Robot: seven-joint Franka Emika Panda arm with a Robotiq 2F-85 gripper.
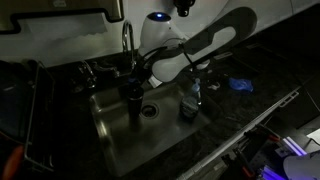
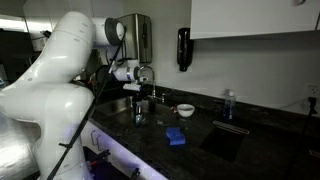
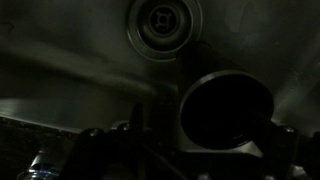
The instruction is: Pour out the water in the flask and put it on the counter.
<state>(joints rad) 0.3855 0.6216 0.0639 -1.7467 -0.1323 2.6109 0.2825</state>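
Wrist view looks straight down into the steel sink (image 3: 60,60), very dimly lit. The round drain (image 3: 163,22) sits at the top, and just below and to the right of it is the open, dark mouth of the flask (image 3: 228,105), upright and seen from above. Dark shapes along the bottom edge flank the flask, but they are too murky to read.

In both exterior views the white arm reaches over the basin, and the hand (image 1: 133,85) (image 2: 138,90) points down directly onto the top of the flask (image 1: 133,103) (image 2: 139,108). The flask stands upright inside the sink, just beside the drain (image 1: 150,110) and in front of the faucet (image 1: 127,40). The hand is at the flask's rim, yet it is not pinching the rim: the fingers are spread wide open.

The glossy black tabletop (image 1: 230,110) (image 2: 260,130) surrounds the basin. A clear bottle (image 1: 190,100) stands at the basin's far side from the flask; whether it is inside the basin or on its edge is unclear. A blue item (image 1: 240,85) (image 2: 176,137) lies on the tabletop, and in an exterior view a small white bowl (image 2: 185,108) sits near it.
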